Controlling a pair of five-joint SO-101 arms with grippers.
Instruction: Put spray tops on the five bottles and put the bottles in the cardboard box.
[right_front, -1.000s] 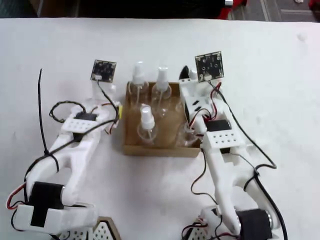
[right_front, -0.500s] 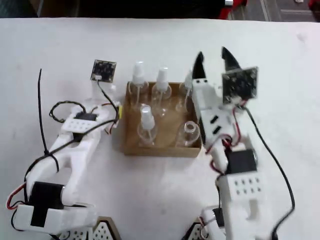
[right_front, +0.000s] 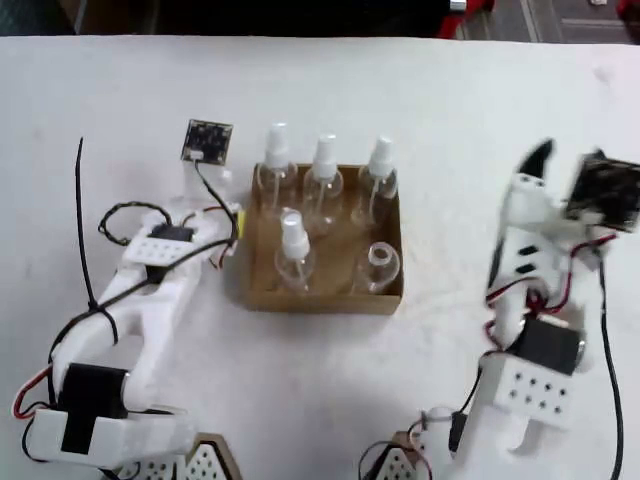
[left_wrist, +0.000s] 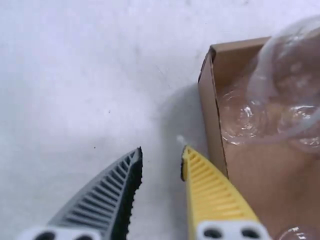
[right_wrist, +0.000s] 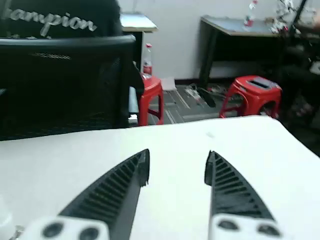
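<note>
The cardboard box sits mid-table and holds five clear bottles. Three stand along its far side with white spray tops. A fourth capped bottle is at the front left, and an uncapped bottle at the front right. My left gripper rests open on the table just outside the box wall, with nothing between its grey and yellow fingers. My right arm is raised well to the right of the box. Its gripper is open and empty, pointing over the table's far edge.
The white table is bare beyond and to the right of the box. A black cable tie sticks up by the left arm. Perforated base pieces lie at the near edge. Red stools and a black chair stand behind the table.
My right arm has drawn back from the box's back right corner, swung right and lifted, leaving a capped bottle standing there. The left arm has not moved.
</note>
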